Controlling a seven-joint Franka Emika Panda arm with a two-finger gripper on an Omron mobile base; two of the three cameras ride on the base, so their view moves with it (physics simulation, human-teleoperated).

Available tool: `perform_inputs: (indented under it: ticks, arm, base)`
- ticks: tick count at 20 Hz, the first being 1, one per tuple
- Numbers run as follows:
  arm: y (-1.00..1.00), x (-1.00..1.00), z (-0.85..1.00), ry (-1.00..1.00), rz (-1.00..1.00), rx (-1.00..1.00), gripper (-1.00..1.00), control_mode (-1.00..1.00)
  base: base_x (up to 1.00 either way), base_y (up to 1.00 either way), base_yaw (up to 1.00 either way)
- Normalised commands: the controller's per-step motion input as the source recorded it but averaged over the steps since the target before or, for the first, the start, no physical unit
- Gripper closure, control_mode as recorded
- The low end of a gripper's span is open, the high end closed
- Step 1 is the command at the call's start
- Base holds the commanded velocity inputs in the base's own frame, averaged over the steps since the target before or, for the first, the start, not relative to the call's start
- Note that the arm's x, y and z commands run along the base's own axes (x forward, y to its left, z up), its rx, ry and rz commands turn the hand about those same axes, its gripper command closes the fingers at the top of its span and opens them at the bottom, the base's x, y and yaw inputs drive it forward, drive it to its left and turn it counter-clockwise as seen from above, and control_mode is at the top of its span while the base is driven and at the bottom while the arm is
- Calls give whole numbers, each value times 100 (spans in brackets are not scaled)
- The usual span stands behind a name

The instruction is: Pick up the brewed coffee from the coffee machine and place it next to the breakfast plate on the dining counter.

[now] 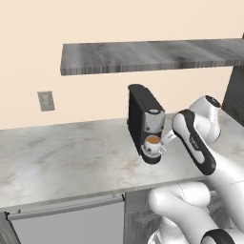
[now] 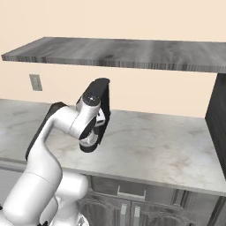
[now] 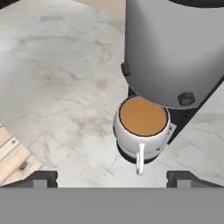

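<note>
White mug (image 3: 142, 127) of coffee sat on the machine's (image 3: 175, 48) drip base, just ahead of my claw (image 3: 112, 178), centred between wide-spread fingertips (image 3: 41, 178). Handle pointed at me; closing there could tip it and spill.

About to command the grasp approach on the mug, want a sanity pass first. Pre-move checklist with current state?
1. Mug seated on the coffee machine drip base, upright: ok.
2. Mug filled with light brown coffee, so keep it level: ok.
3. Handle points toward the gripper, in line with the gap: ok.
4. Fingertips spread wide, nothing between them: ok.
5. Worktop around the drip base free of obstacles: ok.
6. Clearance under the machine's overhanging head above the mug rim: cannot tell.
</note>
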Motion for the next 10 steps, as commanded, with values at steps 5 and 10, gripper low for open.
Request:
perform_inputs:
  ticks: [5,10]
  arm:
    - [-5,0,-51,-3,8,0,-100,-100]
    - [-1,11,-42,0,3,0,-100,-100]
  base:
    - [0,0,0]
    - [0,0,0]
